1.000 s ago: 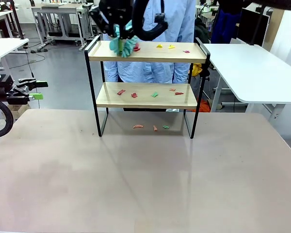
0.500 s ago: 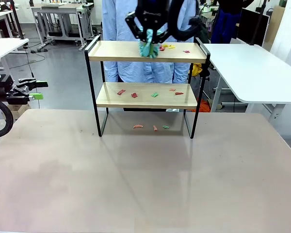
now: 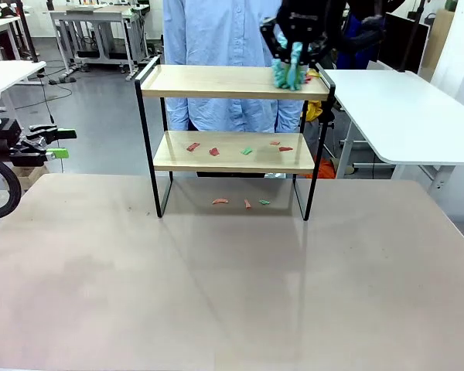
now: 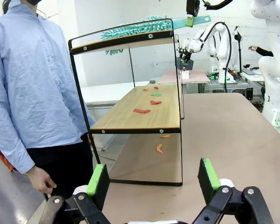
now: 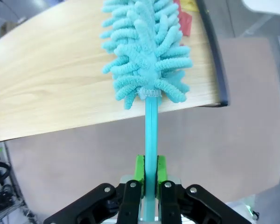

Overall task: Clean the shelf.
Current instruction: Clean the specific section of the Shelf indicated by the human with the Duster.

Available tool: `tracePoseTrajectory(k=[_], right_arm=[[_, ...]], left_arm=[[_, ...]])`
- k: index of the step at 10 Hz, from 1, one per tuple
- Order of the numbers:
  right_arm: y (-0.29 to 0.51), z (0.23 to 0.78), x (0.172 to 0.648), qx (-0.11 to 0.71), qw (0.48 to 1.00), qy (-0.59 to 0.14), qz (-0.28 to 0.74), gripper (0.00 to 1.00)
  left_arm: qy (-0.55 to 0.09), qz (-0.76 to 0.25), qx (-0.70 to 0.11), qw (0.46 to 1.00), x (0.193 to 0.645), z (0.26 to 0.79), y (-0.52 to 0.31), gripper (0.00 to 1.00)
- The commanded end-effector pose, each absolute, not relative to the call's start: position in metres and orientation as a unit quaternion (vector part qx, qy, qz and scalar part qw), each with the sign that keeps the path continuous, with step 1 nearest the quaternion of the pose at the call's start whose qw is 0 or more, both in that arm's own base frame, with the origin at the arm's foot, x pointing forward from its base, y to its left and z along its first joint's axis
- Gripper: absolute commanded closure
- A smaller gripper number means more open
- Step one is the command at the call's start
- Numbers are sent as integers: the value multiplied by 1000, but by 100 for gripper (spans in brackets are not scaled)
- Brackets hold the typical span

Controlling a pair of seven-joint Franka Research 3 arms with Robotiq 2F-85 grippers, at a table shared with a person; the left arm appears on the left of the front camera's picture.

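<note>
The shelf [image 3: 209, 81] stands at the table's far side, two wooden boards in a black frame. My right gripper [image 3: 296, 48] is shut on the handle of a teal fluffy duster [image 3: 289, 73], whose head rests on the right end of the top board [image 5: 51, 88]. In the right wrist view the duster [image 5: 144, 51] lies along the board, with red scraps [image 5: 184, 21] beside its tip near the side rail. Several red and green scraps [image 3: 214, 151] lie on the lower board. My left gripper [image 4: 153, 179] is open at the far left, off the table.
A person in a light blue shirt [image 3: 216, 31] stands just behind the shelf. A few paper scraps [image 3: 247, 204] lie on the table under the shelf. A white table [image 3: 402, 108] stands to the right. The near part of my table [image 3: 232, 294] is bare.
My right gripper has swept the duster along the top board from its left end to its right end, pushing the scraps there rightward. The left arm has not moved.
</note>
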State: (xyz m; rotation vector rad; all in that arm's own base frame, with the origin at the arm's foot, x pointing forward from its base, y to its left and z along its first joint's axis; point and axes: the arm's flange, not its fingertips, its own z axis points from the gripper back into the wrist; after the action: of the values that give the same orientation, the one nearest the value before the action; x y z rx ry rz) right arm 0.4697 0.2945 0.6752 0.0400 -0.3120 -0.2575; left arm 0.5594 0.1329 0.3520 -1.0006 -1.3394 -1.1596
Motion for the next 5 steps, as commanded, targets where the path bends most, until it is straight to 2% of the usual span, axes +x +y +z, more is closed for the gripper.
tracePoseTrajectory(k=[1,3,5], right_arm=[[266,669,460,-11,983,-144,-115,87],[251,676,450,-47,979,-163,-114,87],[253,697,427,-48,966,-225,-114,87]], left_arm=[[-564,-487,-415,522,557,355,132,0],[-564,-487,-415,522,557,355,132,0],[-564,-487,-415,522,557,355,132,0]])
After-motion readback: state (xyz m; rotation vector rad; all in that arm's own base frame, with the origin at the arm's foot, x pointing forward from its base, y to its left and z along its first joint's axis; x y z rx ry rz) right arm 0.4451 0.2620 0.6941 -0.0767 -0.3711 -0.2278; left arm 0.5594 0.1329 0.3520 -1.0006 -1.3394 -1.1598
